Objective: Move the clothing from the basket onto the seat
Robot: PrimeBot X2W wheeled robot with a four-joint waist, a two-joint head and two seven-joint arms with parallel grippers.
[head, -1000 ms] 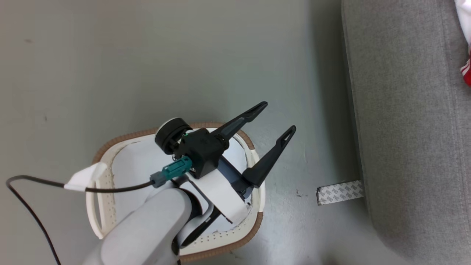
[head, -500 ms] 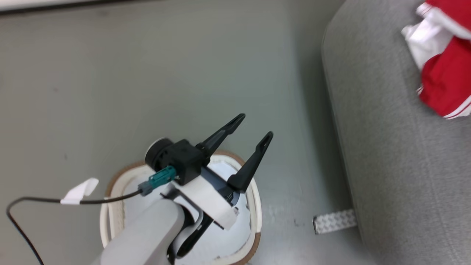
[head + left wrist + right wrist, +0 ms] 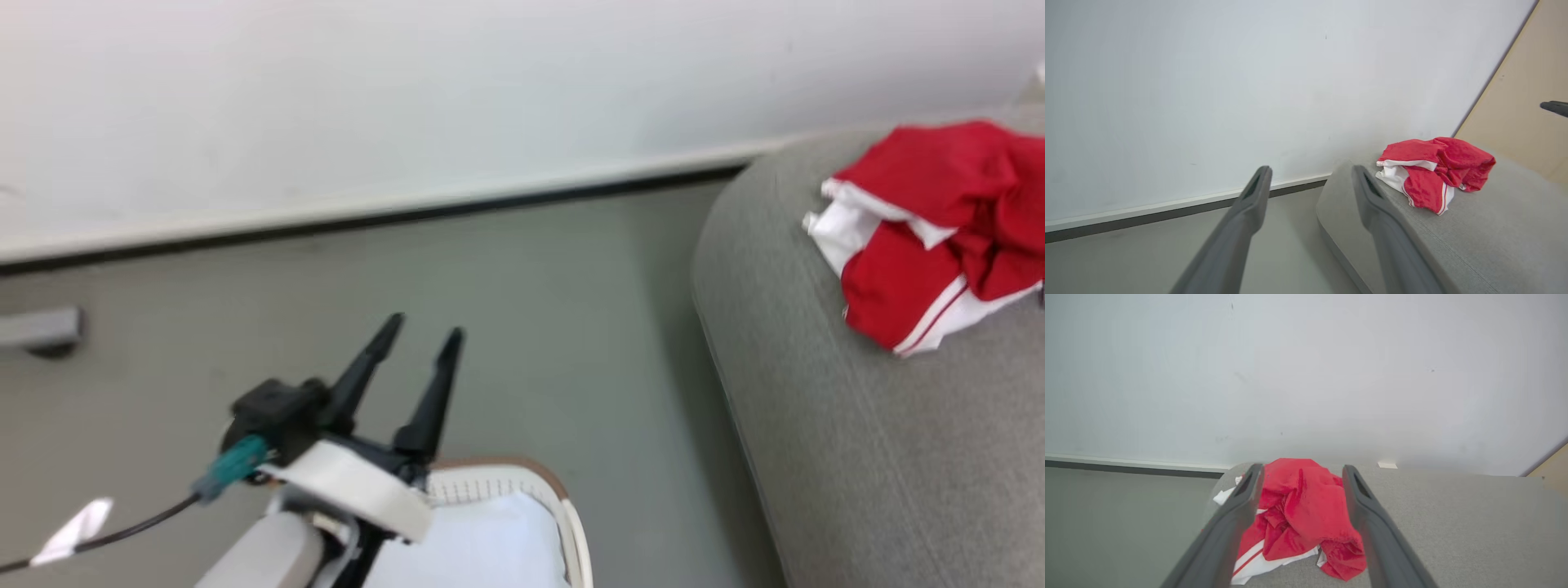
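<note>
Tipped upward since a second ago, the head camera now takes in the wall (image 3: 490, 82) behind the seat (image 3: 857, 457) — the whole picture has shifted, not the things. The left gripper (image 3: 427, 327) hangs over the floor, left of the seat, fingers parted and holding nothing, just above the basket (image 3: 522, 466) and its pale cloth (image 3: 490, 543). The right gripper (image 3: 1302, 466) is spread and empty too, its fingers framing the clothing (image 3: 1302, 506) in the wrist view — whether they touch it I cannot tell. The clothing lies crumpled on the seat near its rounded end, well apart from the left gripper.
</note>
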